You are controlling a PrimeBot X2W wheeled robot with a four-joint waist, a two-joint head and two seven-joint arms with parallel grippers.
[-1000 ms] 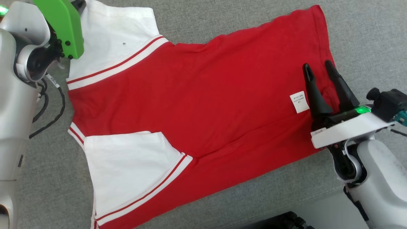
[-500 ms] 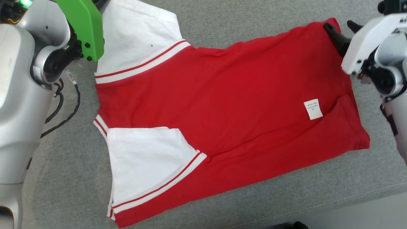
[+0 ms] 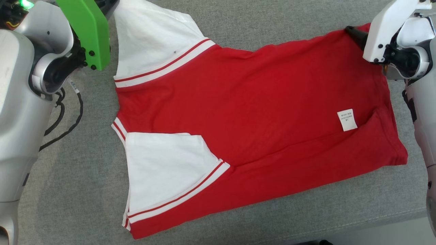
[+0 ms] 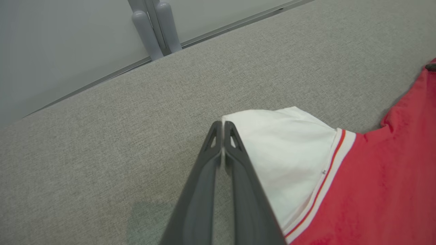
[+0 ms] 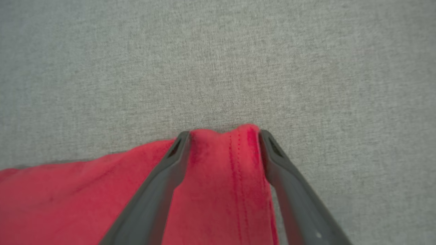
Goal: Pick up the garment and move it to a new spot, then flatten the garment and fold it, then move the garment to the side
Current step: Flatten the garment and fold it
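The grey upholstered worktop (image 3: 272,20) carries the red T-shirt (image 3: 259,112), which lies spread almost flat across its middle, neck end toward the robot's left and hem toward its right. From that, the pick-up and the move to a new spot look done, the flattening looks mostly done, and the folding has barely begun. The near white sleeve (image 3: 163,166) is already turned in over the red body, while the far white sleeve (image 3: 153,37) juts out past the shoulder. A low ridge runs through the red cloth beside the white care label (image 3: 347,119), so some smoothing is left. The main folds and the last move to the side are also left.

The left gripper (image 4: 223,127) has its fingers pressed together at the far sleeve's cuff corner. A thin sliver of white shows between them, so they appear to pinch that cuff. The right gripper (image 5: 223,134) has its fingers spread, one on each side of the far hem corner (image 5: 224,160), flanking it without closing on it.

For room, bare grey surface stretches well beyond the far sleeve and hem to the worktop's far edge (image 4: 102,81), with pale grey legs (image 4: 155,30) standing just past it. On the near side the hem end lies close to the piped front edge (image 3: 374,217), so there is little slack toward the robot there. On the left, a strip of bare surface separates the shirt from the left arm, where a black cable (image 3: 64,119) hangs.
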